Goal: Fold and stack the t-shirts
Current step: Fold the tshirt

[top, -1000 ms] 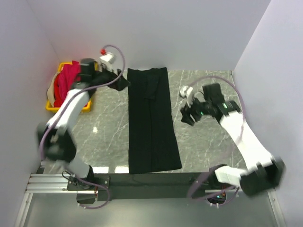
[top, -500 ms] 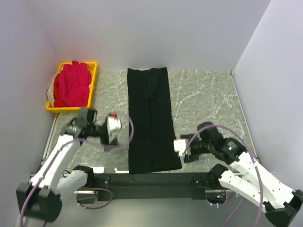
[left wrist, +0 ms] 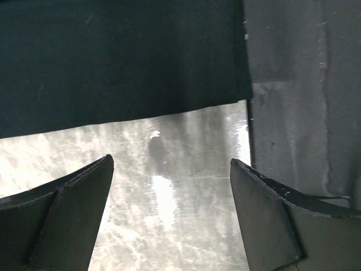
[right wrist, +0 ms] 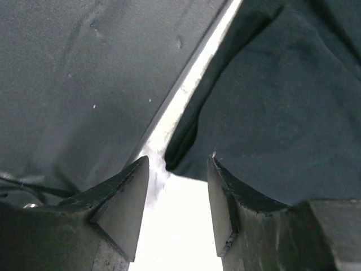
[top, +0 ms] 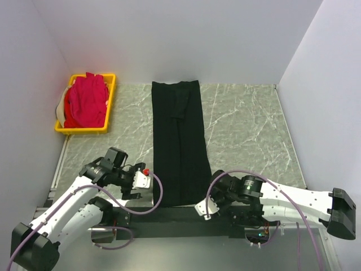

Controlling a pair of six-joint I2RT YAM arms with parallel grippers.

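The black t-shirt (top: 179,141) lies flat in the middle of the counter (top: 248,124). It is folded into a long thin strip that runs from the back edge of the counter down to the front. Both arms sit low at its bottom end, one on each side, likely so they can grab the two bottom corners together and fold the strip up. The left gripper (top: 142,180) is just beside the shirt's left edge, its jaws wide apart with only bare counter between them. The right gripper (top: 206,205) is at the bottom right corner. Its jaws are partly open and hold nothing, with the cloth corner right at the gap, not pinched as far as I can see. The pink t-shirts (top: 84,104) wait in a heap in the yellow crate (top: 111,96) at the upper left; how many is hard to tell. From above, the black shirt's bottom hem blends into the dark rail (top: 169,213).
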